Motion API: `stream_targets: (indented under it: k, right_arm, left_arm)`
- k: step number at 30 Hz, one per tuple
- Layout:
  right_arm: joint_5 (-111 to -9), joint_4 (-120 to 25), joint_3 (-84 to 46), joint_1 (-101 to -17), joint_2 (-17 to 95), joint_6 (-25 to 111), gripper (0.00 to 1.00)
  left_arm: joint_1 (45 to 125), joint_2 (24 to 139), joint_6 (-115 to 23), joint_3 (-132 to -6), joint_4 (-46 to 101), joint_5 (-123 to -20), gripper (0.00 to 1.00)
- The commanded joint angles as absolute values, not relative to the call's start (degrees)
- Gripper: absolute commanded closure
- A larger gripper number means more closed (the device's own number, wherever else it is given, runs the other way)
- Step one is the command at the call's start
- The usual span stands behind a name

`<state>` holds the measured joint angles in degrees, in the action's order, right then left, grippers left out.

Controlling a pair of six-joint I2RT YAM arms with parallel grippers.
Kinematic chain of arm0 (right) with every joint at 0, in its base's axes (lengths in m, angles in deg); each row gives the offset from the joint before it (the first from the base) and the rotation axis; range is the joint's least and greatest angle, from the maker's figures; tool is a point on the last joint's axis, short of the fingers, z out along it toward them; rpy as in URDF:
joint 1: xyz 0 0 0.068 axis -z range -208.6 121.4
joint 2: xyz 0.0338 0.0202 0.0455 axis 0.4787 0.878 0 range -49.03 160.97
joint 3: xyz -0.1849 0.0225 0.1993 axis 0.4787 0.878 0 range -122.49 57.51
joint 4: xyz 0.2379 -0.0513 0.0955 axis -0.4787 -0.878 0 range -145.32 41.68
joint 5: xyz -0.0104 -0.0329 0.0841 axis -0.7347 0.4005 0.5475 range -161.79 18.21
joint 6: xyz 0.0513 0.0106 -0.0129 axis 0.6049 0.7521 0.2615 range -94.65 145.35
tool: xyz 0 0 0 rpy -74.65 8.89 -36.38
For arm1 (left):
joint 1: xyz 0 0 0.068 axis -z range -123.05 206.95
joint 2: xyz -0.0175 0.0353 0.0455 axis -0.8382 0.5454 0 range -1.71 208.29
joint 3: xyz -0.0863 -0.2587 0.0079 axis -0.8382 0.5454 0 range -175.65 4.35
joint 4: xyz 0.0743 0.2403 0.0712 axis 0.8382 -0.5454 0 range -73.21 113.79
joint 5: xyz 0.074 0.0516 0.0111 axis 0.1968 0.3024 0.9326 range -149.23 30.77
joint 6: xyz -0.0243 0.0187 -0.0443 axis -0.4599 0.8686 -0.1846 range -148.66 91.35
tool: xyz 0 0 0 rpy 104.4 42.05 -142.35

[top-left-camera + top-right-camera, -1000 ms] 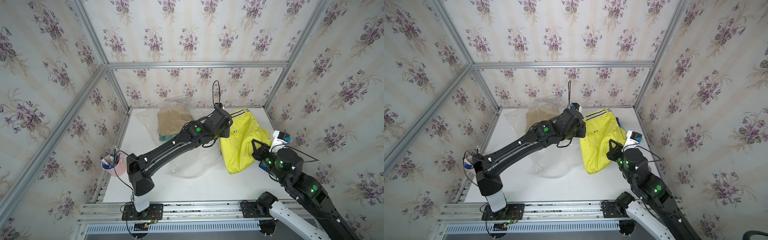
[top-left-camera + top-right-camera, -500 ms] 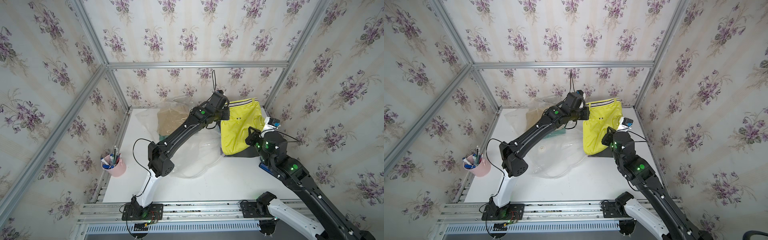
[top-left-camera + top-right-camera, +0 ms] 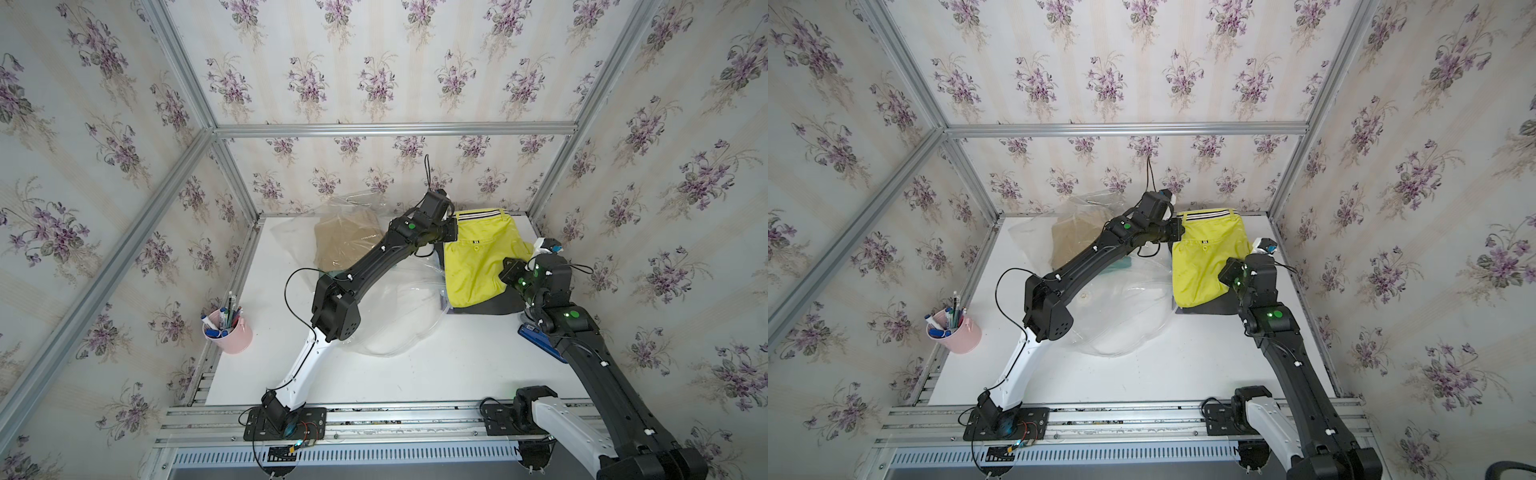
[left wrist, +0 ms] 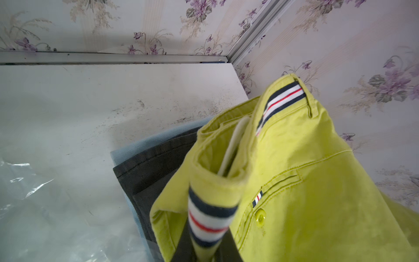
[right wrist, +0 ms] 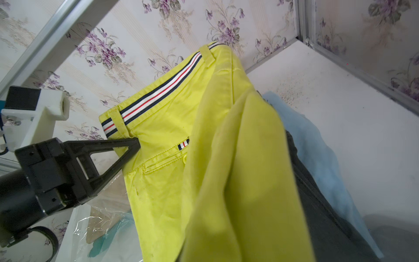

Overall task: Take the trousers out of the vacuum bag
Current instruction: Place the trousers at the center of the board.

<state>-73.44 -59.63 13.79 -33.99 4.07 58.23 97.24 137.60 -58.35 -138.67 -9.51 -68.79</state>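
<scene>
Cloth under inspection: the yellow-green trousers [image 3: 482,257], clear of the vacuum bag [image 3: 390,324] and held up over the far right corner of the table [image 3: 415,374]. My left hand [image 5: 136,145] is pinched on the striped waistband corner. My right hand [image 3: 508,269] is pressed together with the leg end bunched over it. Its fingers are hidden by cloth, so I judge that grip rather than see it.

Handling: light, soft, limp cloth that sags between the two holds and folds on itself. I rate it neither fragile nor slippery. The waistband is the thickest seam and the best place to take hold.

Beneath it the black trousers [image 4: 147,172] lie flat on the light blue trousers [image 4: 131,152]. Tan trousers [image 3: 345,241] and teal trousers [image 5: 106,236] remain inside the bag. Its film is crinkly, and I expect it to drag along with any cloth pulled.

Surface: white table, smooth, scuffed near the back corner.

Room: papered walls [image 3: 374,62] and metal frame posts [image 3: 552,183] close on three sides, with little clearance at the right. A pink cup [image 3: 228,332] of pens stands at the left edge, well apart.
</scene>
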Motion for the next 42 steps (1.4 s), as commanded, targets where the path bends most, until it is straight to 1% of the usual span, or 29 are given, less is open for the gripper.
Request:
stream_targets:
  k: [1, 7, 13, 14, 18, 22, 24, 26, 28, 31, 33, 34, 35, 39, 40, 42]
  right_arm:
    - [-68.4, -52.7, 16.1, -30.4, 5.6, 60.6, 1.00]
    - [-64.9, -47.8, 19.6, -24.9, 10.4, 62.2, 1.00]
    - [-64.3, -46.1, 21.1, -22.1, 15.1, 62.7, 1.00]
    - [-64.2, -46.0, 21.3, -21.6, 15.5, 62.8, 1.00]
    - [-63.9, -46.0, 22.6, -19.6, 16.4, 63.7, 1.00]
    - [-62.6, -45.4, 24.0, -19.0, 16.9, 64.1, 0.99]
    - [-62.5, -45.5, 24.5, -18.9, 17.0, 64.1, 0.93]
    - [-63.3, -46.7, 24.3, -18.8, 16.8, 64.1, 0.83]
    - [-64.7, -48.9, 23.4, -18.5, 16.1, 63.9, 0.74]
    - [-67.9, -53.2, 21.6, -18.1, 14.6, 63.4, 0.58]
    - [-68.7, -55.5, 20.1, -17.8, 13.4, 62.4, 0.50]
    - [-69.4, -57.1, 19.1, -17.7, 12.9, 62.0, 0.47]
    - [-70.2, -58.3, 18.2, -17.6, 12.3, 61.6, 0.44]
    - [-73.5, -62.7, 15.3, -17.4, 9.5, 60.3, 0.23]
    - [-73.9, -63.6, 14.6, -17.4, 8.8, 59.8, 0.20]
    - [-73.9, -64.7, 13.6, -17.4, 7.3, 58.9, 0.17]
  left_arm:
    - [96.5, 138.6, -59.3, -140.1, -2.8, -69.5, 0.93]
    - [95.2, 141.1, -60.5, -140.3, -1.5, -70.7, 0.93]
    - [94.1, 143.2, -61.5, -139.7, -1.3, -71.8, 0.93]
    - [94.1, 143.5, -61.4, -139.7, -1.2, -71.9, 0.92]
    - [93.8, 145.0, -61.2, -140.0, -0.8, -72.4, 0.83]
    - [93.4, 146.0, -61.5, -140.1, -1.1, -73.3, 0.78]
    - [93.5, 145.9, -61.4, -140.0, -1.6, -73.3, 0.73]
    - [93.4, 145.6, -61.2, -139.9, -2.0, -73.0, 0.67]
    - [93.4, 145.3, -61.1, -139.9, -2.2, -72.8, 0.58]
    - [93.3, 144.5, -60.9, -140.0, -2.7, -72.8, 0.50]
    - [93.3, 143.6, -60.5, -140.0, -3.6, -72.8, 0.46]
    - [93.2, 143.0, -60.3, -139.9, -4.1, -72.8, 0.38]
    - [93.3, 142.4, -60.1, -139.8, -4.6, -73.0, 0.33]
    - [93.3, 139.0, -58.7, -138.6, -6.4, -73.3, 0.06]
    - [93.3, 137.8, -58.3, -138.0, -6.7, -73.8, 0.01]
    - [93.4, 135.4, -57.3, -136.5, -7.7, -74.3, 0.00]
